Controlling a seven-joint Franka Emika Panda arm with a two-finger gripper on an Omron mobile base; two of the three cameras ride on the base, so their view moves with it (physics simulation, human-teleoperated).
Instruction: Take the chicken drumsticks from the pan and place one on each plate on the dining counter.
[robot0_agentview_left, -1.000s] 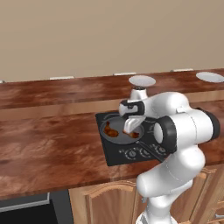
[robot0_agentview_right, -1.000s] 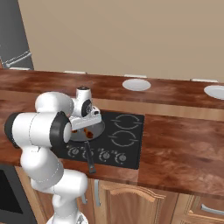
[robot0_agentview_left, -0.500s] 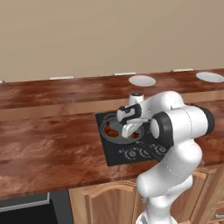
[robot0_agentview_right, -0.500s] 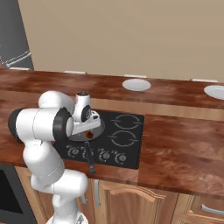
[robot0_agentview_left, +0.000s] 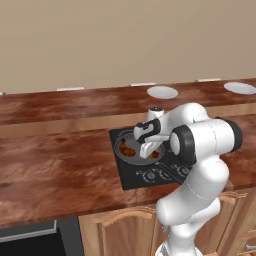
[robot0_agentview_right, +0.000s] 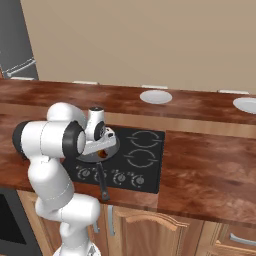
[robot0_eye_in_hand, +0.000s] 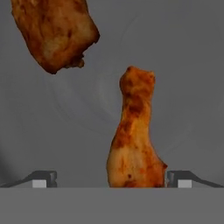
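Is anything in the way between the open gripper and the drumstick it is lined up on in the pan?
Nothing visible. In the hand view the drumstick lies on bare pan between the open gripper tips; the other drumstick lies apart.

A plain beige wall (robot0_agentview_left: 125, 40) backs the kitchen, with light wooden cabinet doors (robot0_agentview_right: 165, 235) below the lower table and a tall grey steel refrigerator (robot0_agentview_right: 17, 45) at far left
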